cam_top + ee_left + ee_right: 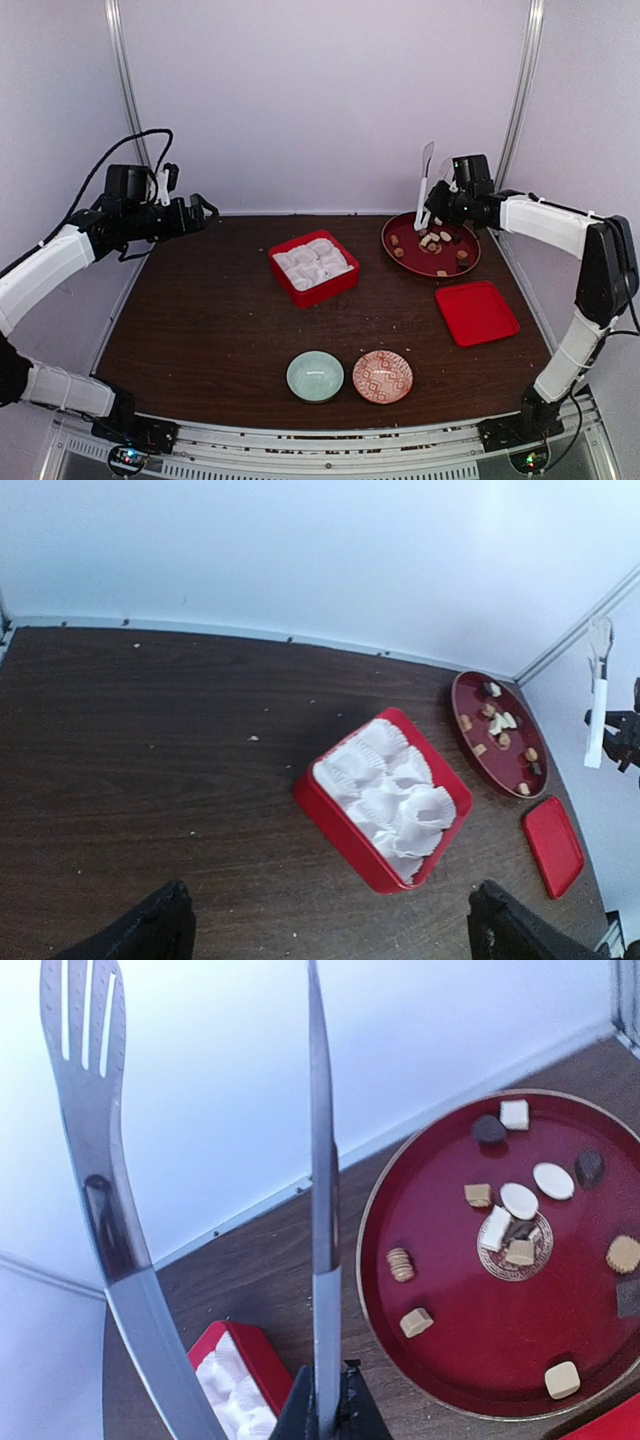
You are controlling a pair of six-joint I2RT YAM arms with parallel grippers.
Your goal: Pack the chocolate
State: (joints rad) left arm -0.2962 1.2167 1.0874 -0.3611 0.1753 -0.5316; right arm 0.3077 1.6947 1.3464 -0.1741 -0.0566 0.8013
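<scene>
The chocolate (432, 241) is several tiny tan, whitish and dark pieces lying on a round dark red plate (455, 268) at the back right. My right gripper (441, 207) hovers over the plate's left back edge, shut on slim silver tongs (426, 186) that stand upright. In the right wrist view the tongs (320, 1210) rise from my gripper (325, 1412), arms spread, with the chocolate (505, 1230) on the plate (450, 1360) to the right. My left gripper (200, 213) is open and empty, raised at the back left; its fingers (165, 925) stand wide apart.
A red box (335, 285) lined with white paper cups sits mid-table; it also shows in the left wrist view (345, 830). A flat red lid (477, 312) lies at the right. A pale green bowl (315, 376) and a patterned bowl (382, 376) stand near the front.
</scene>
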